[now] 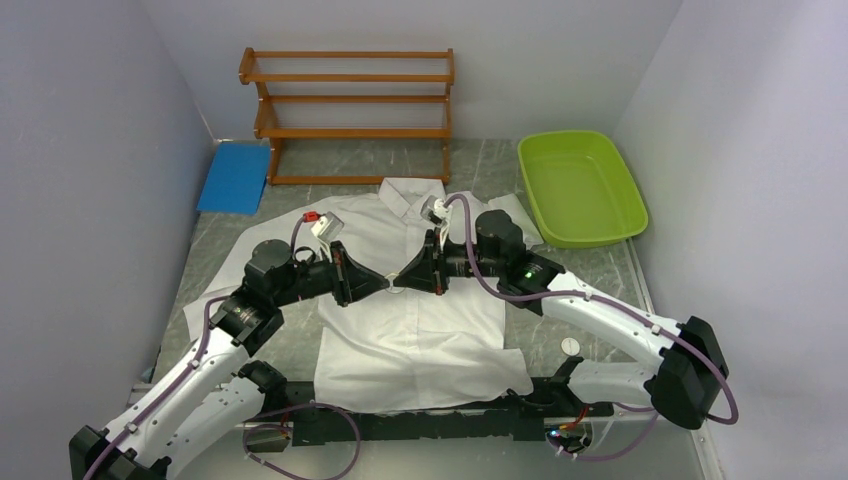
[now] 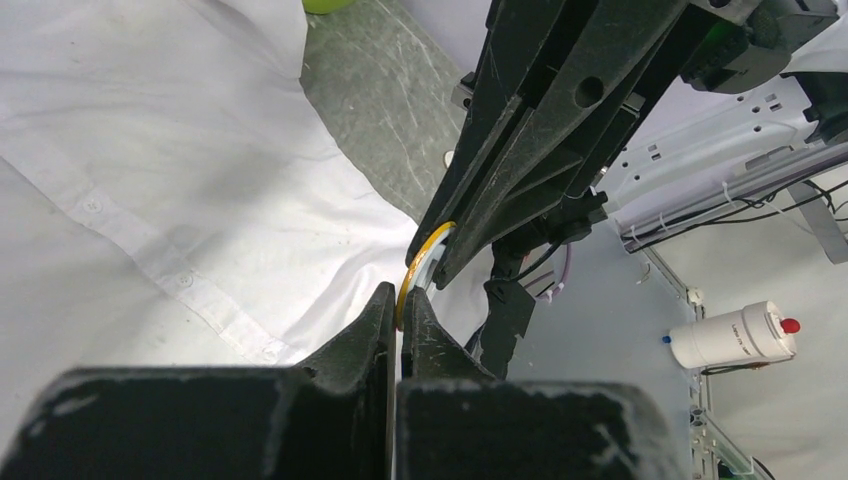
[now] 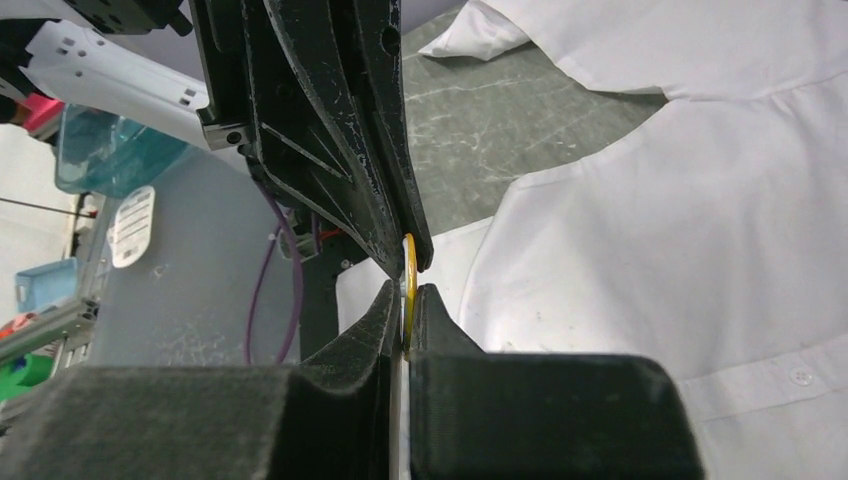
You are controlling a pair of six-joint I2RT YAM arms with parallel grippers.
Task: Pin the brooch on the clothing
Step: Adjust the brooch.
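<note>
The white shirt lies flat on the table, collar toward the back. It also shows in the left wrist view and in the right wrist view. The brooch is a thin round disc with a gold rim, seen edge-on. It is held above the shirt's middle between both grippers. My left gripper is shut on one edge of the brooch. My right gripper is shut on the opposite edge. The two gripper tips meet tip to tip. The brooch's face and pin are hidden.
A green plastic tub stands at the back right. A wooden rack stands at the back, with a blue pad to its left. A small white disc lies on the table by the right arm.
</note>
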